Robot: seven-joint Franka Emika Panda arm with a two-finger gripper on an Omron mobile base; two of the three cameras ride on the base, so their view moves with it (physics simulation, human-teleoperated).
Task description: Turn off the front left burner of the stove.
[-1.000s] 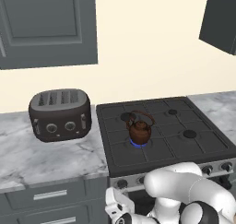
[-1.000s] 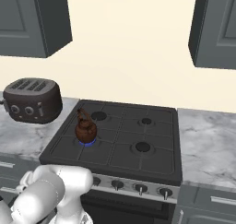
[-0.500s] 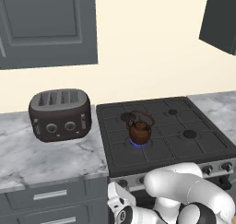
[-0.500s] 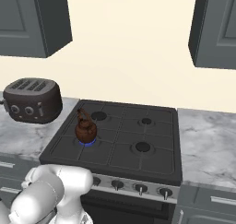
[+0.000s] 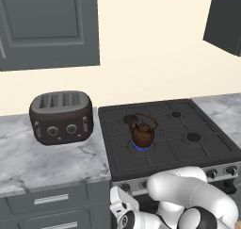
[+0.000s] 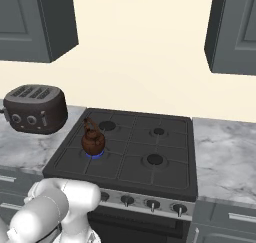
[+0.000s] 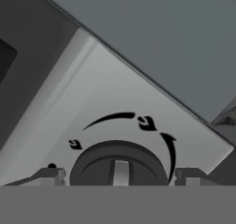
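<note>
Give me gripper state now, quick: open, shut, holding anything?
Gripper: open, jaws standing either side of the stove knob, not closed on it; holding nothing.

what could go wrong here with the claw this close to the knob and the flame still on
1. The claw straddles the knob with a fingertip on each side, not visibly clamped; closing off-centre might slip off the rounded edge.
2. The blue flame under the brown kettle on the front left burner shows it is lit; turning the wrong way may leave it burning.
3. The silver strip carries several alike knobs, so confirm this one.
</note>
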